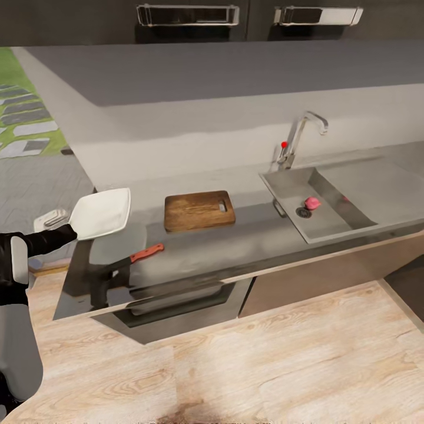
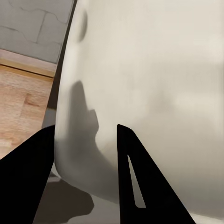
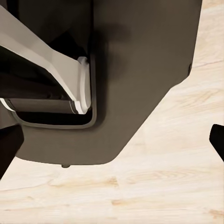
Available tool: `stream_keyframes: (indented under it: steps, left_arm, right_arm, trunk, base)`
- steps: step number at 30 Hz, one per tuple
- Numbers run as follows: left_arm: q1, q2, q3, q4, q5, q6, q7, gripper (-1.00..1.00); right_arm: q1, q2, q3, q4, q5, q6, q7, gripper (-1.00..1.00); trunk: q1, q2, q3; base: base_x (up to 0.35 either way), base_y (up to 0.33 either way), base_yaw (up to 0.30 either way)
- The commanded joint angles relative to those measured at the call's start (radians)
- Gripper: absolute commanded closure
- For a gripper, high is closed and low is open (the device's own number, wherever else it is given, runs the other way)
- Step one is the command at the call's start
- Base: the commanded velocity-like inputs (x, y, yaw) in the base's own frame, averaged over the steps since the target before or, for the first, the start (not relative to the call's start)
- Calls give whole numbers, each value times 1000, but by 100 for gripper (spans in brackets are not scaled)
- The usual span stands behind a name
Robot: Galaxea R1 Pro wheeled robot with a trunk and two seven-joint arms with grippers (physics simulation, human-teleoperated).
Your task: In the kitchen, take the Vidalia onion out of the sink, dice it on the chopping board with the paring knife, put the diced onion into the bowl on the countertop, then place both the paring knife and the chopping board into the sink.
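The white bowl [image 1: 101, 212] hangs tilted over the left end of the countertop [image 1: 247, 235], with my left gripper [image 1: 69, 231] shut on its near rim. In the left wrist view the bowl [image 2: 154, 84] runs between the two black fingers of the left gripper [image 2: 84, 127]. The chopping board [image 1: 199, 210] lies flat mid-counter. Near the front edge lies the paring knife [image 1: 146, 253], its red handle pointing right. The pinkish Vidalia onion [image 1: 312, 203] rests beside the drain in the sink [image 1: 288, 188]. My right gripper [image 3: 112, 144] is open above the wood floor, holding nothing.
A chrome tap [image 1: 301, 136] with a red knob stands behind the sink, and a drainboard [image 1: 377, 188] lies to its right. An oven front [image 1: 171, 300] sits under the counter. Dark wall cabinets [image 1: 188, 17] hang overhead. My own base [image 3: 140, 70] is below the right gripper.
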State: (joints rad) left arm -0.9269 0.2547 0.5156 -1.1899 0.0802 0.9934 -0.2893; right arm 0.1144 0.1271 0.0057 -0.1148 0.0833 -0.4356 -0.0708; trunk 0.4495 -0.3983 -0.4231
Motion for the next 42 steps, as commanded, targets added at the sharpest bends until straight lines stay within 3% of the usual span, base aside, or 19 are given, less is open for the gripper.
stream_keyframes:
  steps: [1,42]
  left_arm:
    - [-1,0,1,0,12,7,2,100]
    - [-1,1,1,20,10,7,2,100]
  right_arm:
    - [1,0,0,-2,9,0,-7,-100]
    - [1,2,4,0,12,1,2,-100]
  trunk:
    - [0,-2,-3]
    - [0,-2,-20]
  base:
    - [0,0,0]
    - [0,0,0]
